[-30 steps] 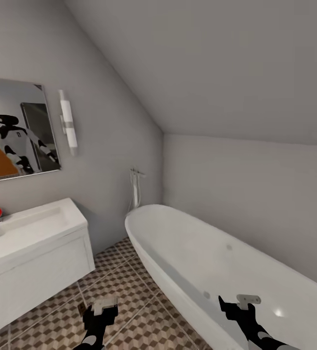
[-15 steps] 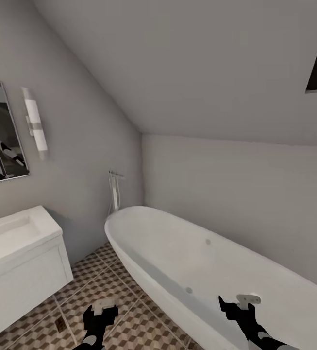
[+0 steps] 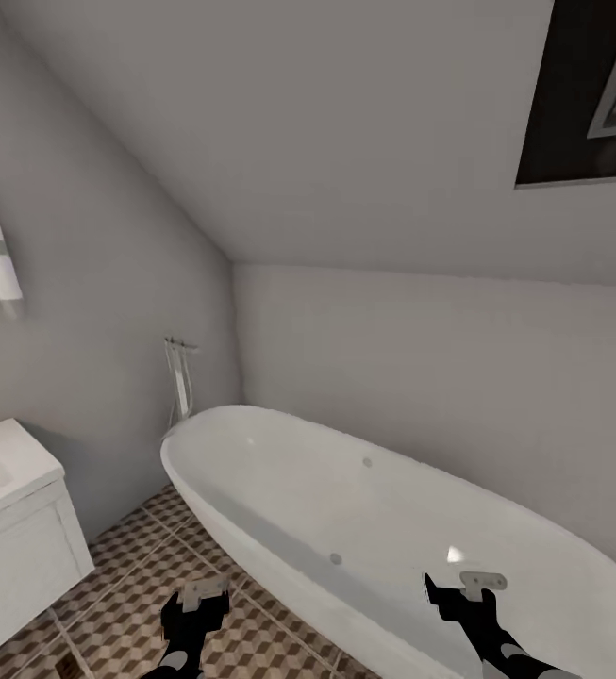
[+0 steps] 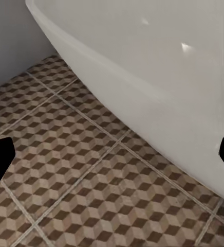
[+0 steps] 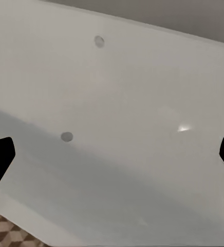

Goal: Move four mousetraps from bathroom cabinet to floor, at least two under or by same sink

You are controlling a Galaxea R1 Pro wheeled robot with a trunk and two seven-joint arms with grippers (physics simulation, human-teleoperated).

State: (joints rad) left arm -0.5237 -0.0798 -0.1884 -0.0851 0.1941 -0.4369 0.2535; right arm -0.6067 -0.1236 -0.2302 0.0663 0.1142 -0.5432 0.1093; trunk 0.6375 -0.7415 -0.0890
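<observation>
left hand (image 3: 192,604) low, spread wide | right hand (image 3: 458,592) likewise (both empty)

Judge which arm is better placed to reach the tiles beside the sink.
Left, probably. The left tool hangs open over the bathroom floor, on the side nearer the sink. The right tool, also open, is above the bathtub.
</observation>
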